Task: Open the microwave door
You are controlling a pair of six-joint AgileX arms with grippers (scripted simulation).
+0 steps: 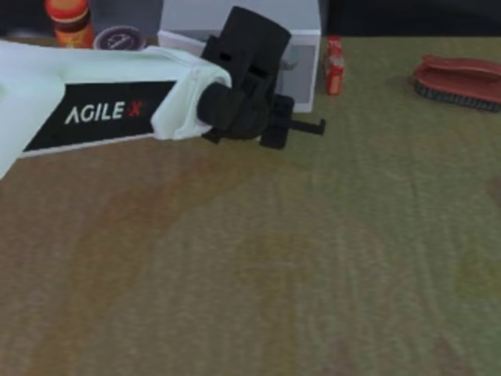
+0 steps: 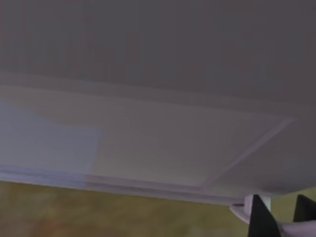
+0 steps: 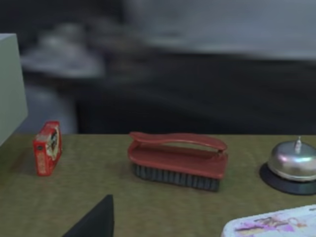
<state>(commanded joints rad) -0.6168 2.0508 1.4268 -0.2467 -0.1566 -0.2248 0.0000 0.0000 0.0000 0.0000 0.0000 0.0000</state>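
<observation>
Black left gripper (image 1: 301, 125) sits right at the front of the microwave (image 1: 301, 19), far centre of the table (image 1: 258, 274); can't tell if its fingers are open or gripping. Left wrist view is filled by the microwave door (image 2: 148, 143), fingertips (image 2: 261, 219) at its lower corner. Door angle unclear. Beside the microwave's right: small red box (image 1: 334, 65), then red brush (image 1: 460, 80). Orange-lidded jar (image 1: 69, 22) far left. Silver bell (image 3: 292, 165) shows beyond the brush. Right arm out of top view.

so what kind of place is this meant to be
Probably a rendered tabletop test scene, not a real kitchen: an olive-brown table holding unrelated props, namely a small microwave, a red scrubbing brush and a desk bell.
</observation>
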